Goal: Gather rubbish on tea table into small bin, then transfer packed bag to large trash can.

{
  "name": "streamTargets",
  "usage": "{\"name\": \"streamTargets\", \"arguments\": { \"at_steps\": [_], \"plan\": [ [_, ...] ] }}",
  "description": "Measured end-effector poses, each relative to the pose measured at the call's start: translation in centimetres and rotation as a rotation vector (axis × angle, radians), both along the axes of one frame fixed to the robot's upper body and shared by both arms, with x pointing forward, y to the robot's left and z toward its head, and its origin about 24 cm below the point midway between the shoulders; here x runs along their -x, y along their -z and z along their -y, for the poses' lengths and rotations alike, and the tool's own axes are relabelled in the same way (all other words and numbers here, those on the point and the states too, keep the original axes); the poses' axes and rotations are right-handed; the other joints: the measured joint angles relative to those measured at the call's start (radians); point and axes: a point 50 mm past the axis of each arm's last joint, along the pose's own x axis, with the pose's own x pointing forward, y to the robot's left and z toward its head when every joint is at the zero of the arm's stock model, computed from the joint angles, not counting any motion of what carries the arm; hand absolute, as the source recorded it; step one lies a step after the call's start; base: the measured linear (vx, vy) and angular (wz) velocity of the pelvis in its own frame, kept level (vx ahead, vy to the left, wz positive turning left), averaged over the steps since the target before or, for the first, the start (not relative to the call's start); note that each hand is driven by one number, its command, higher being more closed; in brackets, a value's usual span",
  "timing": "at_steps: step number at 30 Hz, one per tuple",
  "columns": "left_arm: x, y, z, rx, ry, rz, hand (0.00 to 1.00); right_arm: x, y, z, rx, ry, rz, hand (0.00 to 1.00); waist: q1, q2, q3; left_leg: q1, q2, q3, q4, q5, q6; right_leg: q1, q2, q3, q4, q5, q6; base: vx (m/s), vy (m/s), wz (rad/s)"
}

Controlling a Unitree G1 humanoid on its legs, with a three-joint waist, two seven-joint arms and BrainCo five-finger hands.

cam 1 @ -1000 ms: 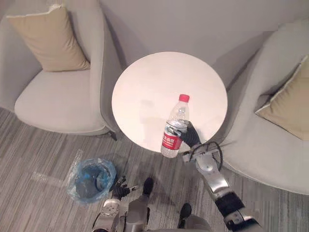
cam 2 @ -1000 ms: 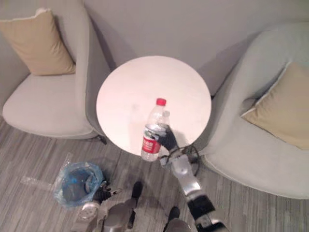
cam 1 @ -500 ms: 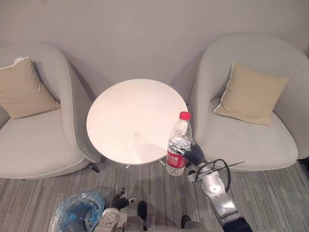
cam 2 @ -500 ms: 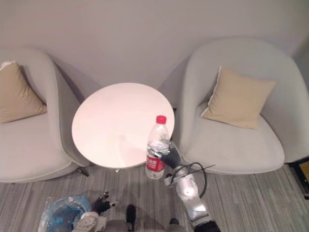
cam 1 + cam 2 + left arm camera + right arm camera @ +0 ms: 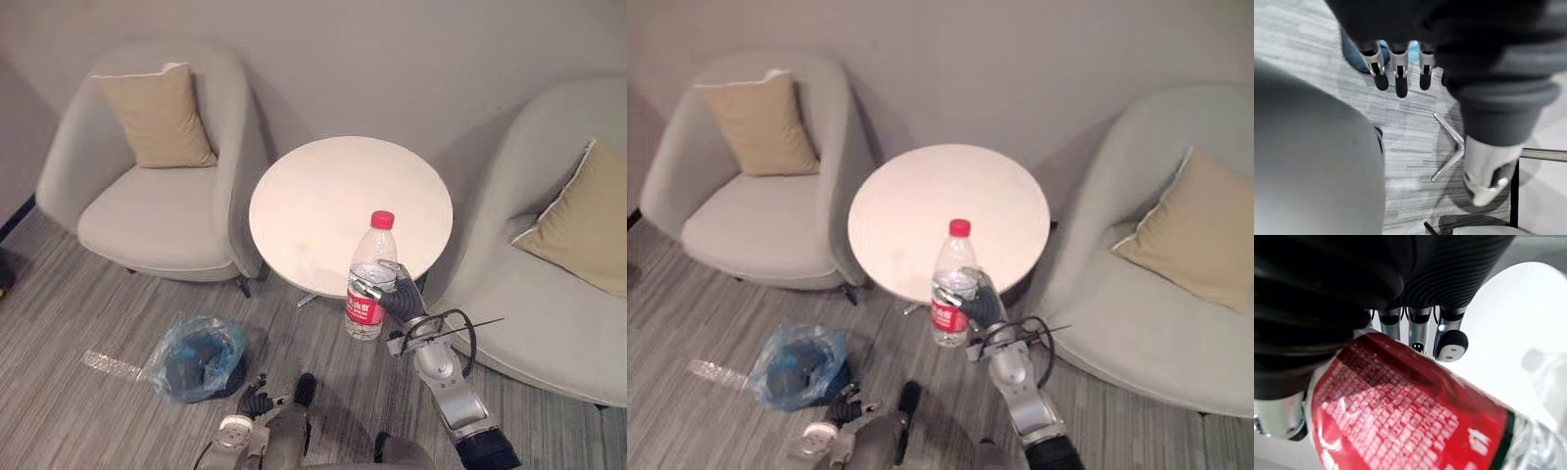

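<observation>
my right hand (image 5: 403, 302) clamps upright clear red-capped plastic bottle (image 5: 372, 269) | blue-lined small bin (image 5: 196, 354) lies down-left, nearer my slack left hand (image 5: 254, 401)

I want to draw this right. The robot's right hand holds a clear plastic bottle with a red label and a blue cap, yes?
Not quite. The cap is red, not blue; the left eye view shows it. The right hand does hold the clear plastic bottle with a red label.
</observation>
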Motion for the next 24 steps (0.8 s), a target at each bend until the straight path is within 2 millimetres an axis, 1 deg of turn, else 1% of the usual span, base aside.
{"name": "streamTargets", "arguments": {
  "at_steps": [1, 2, 3, 4, 5, 6, 7, 8, 9, 10, 11, 12, 15, 17, 18, 19, 21, 22, 23, 24],
  "plan": [
    [0.0, 0.0, 0.1, 0.0, 0.006, 0.002, 0.0, 0.2, 0.3, 1.1, -0.003, 0.053, -0.009, 1.0, -0.014, -0.004, -0.006, -0.031, -0.012, 0.074, 0.136, 0.005, 0.021, -0.008, -0.036, -0.044, -0.01, 0.031, 0.01, -0.22, -0.13, 0.88],
    [0.0, 0.0, 0.2, 0.0, 0.009, 0.001, 0.0, 0.3, 0.4, 1.3, -0.004, 0.065, -0.013, 1.0, -0.019, -0.002, -0.007, -0.035, -0.011, 0.098, 0.18, 0.0, 0.023, -0.008, -0.042, -0.057, -0.016, 0.036, 0.007, -0.16, -0.096, 0.92],
    [0.3, 0.1, 0.4, -0.005, 0.026, -0.006, 0.0, 0.7, 0.8, 1.8, -0.006, 0.092, -0.03, 1.0, -0.034, 0.003, -0.01, -0.013, 0.012, 0.162, 0.308, -0.065, -0.002, -0.002, -0.056, -0.099, -0.045, 0.062, 0.006, -0.11, -0.032, 0.63],
    [0.4, 0.2, 0.4, -0.008, 0.033, -0.01, 0.0, 0.8, 0.9, 1.9, -0.006, 0.095, -0.034, 1.0, -0.037, 0.005, -0.011, -0.001, 0.023, 0.178, 0.33, -0.093, -0.019, -0.001, -0.058, -0.11, -0.055, 0.07, 0.006, -0.13, 0.022, 0.85],
    [0.6, 0.2, 0.7, -0.016, 0.062, -0.017, 0.0, 1.0, 1.1, 1.9, -0.006, 0.1, -0.042, 1.0, -0.04, 0.01, -0.016, 0.048, 0.056, 0.206, 0.341, -0.139, -0.057, 0.007, -0.06, -0.142, -0.085, 0.091, 0.01, -0.08, 0.078, 0.95],
    [0.8, 0.4, 1.3, -0.015, 0.088, -0.026, 0.0, 1.1, 1.2, 2.1, -0.009, 0.112, -0.047, 1.0, -0.047, 0.018, -0.027, 0.131, 0.079, 0.225, 0.245, -0.171, -0.094, 0.012, -0.053, -0.18, -0.107, 0.11, 0.028, -0.05, 0.074, 0.96],
    [0.8, 0.4, 1.4, -0.013, 0.093, -0.026, 0.0, 1.1, 1.2, 2.2, -0.011, 0.116, -0.047, 1.0, -0.047, 0.023, -0.029, 0.149, 0.082, 0.224, 0.202, -0.176, -0.103, 0.013, -0.051, -0.186, -0.113, 0.114, 0.034, -0.03, 0.148, 1.08],
    [0.9, 0.4, 1.9, -0.009, 0.115, -0.028, 0.0, 1.2, 1.2, 2.5, -0.014, 0.135, -0.051, 1.0, -0.049, 0.038, -0.039, 0.194, 0.079, 0.219, 0.074, -0.186, -0.118, 0.024, -0.036, -0.225, -0.141, 0.129, 0.05, -0.04, 0.157, 0.87],
    [1.0, 0.5, 1.6, -0.025, 0.125, -0.03, 0.0, 1.2, 1.5, 2.3, -0.035, 0.148, -0.07, 1.0, -0.035, 0.011, -0.044, 0.206, 0.059, 0.202, 0.021, -0.161, -0.121, 0.038, -0.037, -0.233, -0.172, 0.15, 0.057, -0.04, 0.157, 0.84],
    [1.1, 0.5, 1.3, -0.035, 0.128, -0.032, 0.0, 1.2, 1.6, 2.1, -0.045, 0.147, -0.073, 1.0, -0.033, 0.004, -0.048, 0.21, 0.053, 0.198, 0.011, -0.156, -0.116, 0.048, -0.039, -0.232, -0.186, 0.156, 0.063, -0.01, 0.126, 0.59],
    [1.4, 0.6, 0.7, -0.052, 0.129, -0.044, 0.0, 1.3, 1.7, 1.3, -0.074, 0.138, -0.078, 1.0, -0.033, -0.012, -0.057, 0.232, 0.032, 0.18, -0.005, -0.149, -0.109, 0.092, -0.045, -0.237, -0.226, 0.167, 0.075, 0.01, 0.119, 0.38],
    [1.9, 0.7, 0.5, -0.055, 0.119, -0.053, 0.0, 1.3, 1.8, 0.8, -0.089, 0.128, -0.079, 1.0, -0.033, -0.016, -0.068, 0.254, 0.018, 0.173, -0.021, -0.146, -0.104, 0.121, -0.052, -0.237, -0.247, 0.173, 0.082, 0.01, 0.141, 0.31],
    [2.4, 0.9, 0.2, -0.061, 0.111, -0.069, 0.0, 1.3, 1.8, 0.5, -0.088, 0.115, -0.08, 1.0, -0.03, -0.009, -0.093, 0.267, -0.01, 0.159, -0.063, -0.126, -0.087, 0.128, -0.07, -0.239, -0.261, 0.175, 0.087, 0.0, 0.084, 0.14],
    [2.5, 1.0, 0.1, -0.062, 0.109, -0.073, 0.0, 1.3, 2.1, 0.4, -0.085, 0.113, -0.096, 1.0, -0.033, -0.008, -0.094, 0.273, -0.022, 0.143, -0.095, -0.107, -0.08, 0.128, -0.075, -0.248, -0.268, 0.175, 0.088, 0.04, 0.073, 0.28],
    [2.2, 0.8, 0.0, -0.064, 0.108, -0.063, 0.0, 1.5, 3.9, 0.0, -0.082, 0.109, -0.176, 1.0, -0.014, -0.029, -0.083, 0.264, -0.034, 0.134, -0.083, -0.121, -0.079, 0.117, -0.09, -0.255, -0.22, 0.145, 0.112, 0.14, 0.052, 0.3],
    [1.9, 0.7, 0.1, -0.063, 0.108, -0.051, 0.0, 1.5, 4.1, 0.0, -0.081, 0.11, -0.185, 1.0, -0.01, -0.038, -0.077, 0.262, -0.039, 0.122, -0.054, -0.144, -0.078, 0.102, -0.107, -0.254, -0.159, 0.114, 0.116, 0.17, 0.046, 0.29],
    [1.8, 0.7, 0.0, -0.064, 0.108, -0.05, 0.0, 1.4, 4.0, -0.1, -0.083, 0.106, -0.183, 1.0, -0.01, -0.039, -0.077, 0.25, -0.041, 0.117, -0.029, -0.162, -0.074, 0.094, -0.112, -0.239, -0.125, 0.111, 0.117, 0.14, 0.038, 0.23],
    [1.9, 0.7, 0.0, -0.063, 0.108, -0.05, 0.0, 1.3, 4.0, -0.1, -0.082, 0.106, -0.181, 1.0, -0.009, -0.04, -0.073, 0.238, -0.042, 0.106, -0.006, -0.187, -0.069, 0.085, -0.121, -0.232, -0.081, 0.107, 0.122, 0.12, 0.066, 0.28],
    [1.8, 0.6, 0.0, -0.063, 0.105, -0.048, 0.0, 1.3, 3.9, -0.1, -0.08, 0.107, -0.18, 1.0, -0.01, -0.039, -0.066, 0.242, -0.044, 0.086, 0.009, -0.208, -0.067, 0.068, -0.13, -0.21, -0.007, 0.096, 0.122, 0.12, 0.085, 0.38],
    [1.8, 0.6, -0.1, -0.062, 0.095, -0.046, 0.0, 1.4, 4.0, 0.0, -0.076, 0.108, -0.182, 1.0, -0.013, -0.04, -0.059, 0.25, -0.049, 0.061, 0.029, -0.225, -0.058, 0.033, -0.143, -0.172, 0.114, 0.09, 0.114, 0.13, 0.08, 0.62]
  ]
}}
